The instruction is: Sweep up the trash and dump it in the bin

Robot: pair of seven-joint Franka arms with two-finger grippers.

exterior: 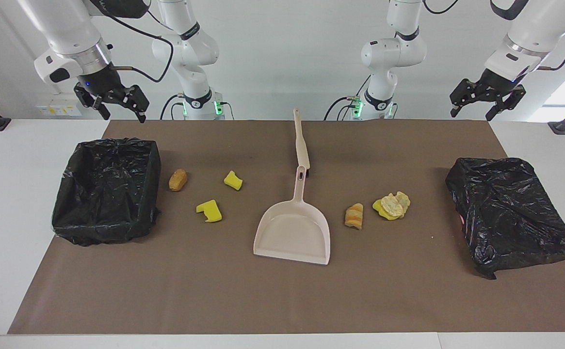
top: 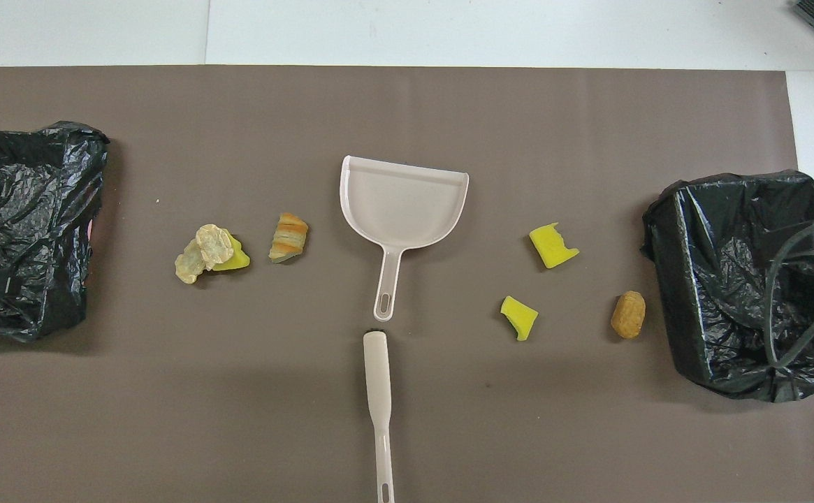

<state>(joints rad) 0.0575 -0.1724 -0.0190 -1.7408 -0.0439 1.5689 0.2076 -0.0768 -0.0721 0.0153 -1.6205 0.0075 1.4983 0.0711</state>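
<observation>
Hanging high at the sides of the brown mat (exterior: pixel 282 300), both arms wait: right gripper (exterior: pixel 117 104) over the open lined bin (exterior: pixel 107 194), left gripper (exterior: pixel 485 99) by the bagged bin (exterior: pixel 510 213), fingers spread, holding nothing. Dustpan (exterior: pixel 294 228) sits mid-mat, brush (exterior: pixel 301 145) just beyond its handle. Trash scattered either side: bread lump (exterior: pixel 178 180), sponge chunks (exterior: pixel 233 180) (exterior: pixel 209 211), striped lump (exterior: pixel 354 216), paper wad (exterior: pixel 395 204) on sponge. Open mat farther out.

open mat (exterior: pixel 282 300) around dustpan (exterior: pixel 294 232); scattered trash (exterior: pixel 208 210) beside it
</observation>
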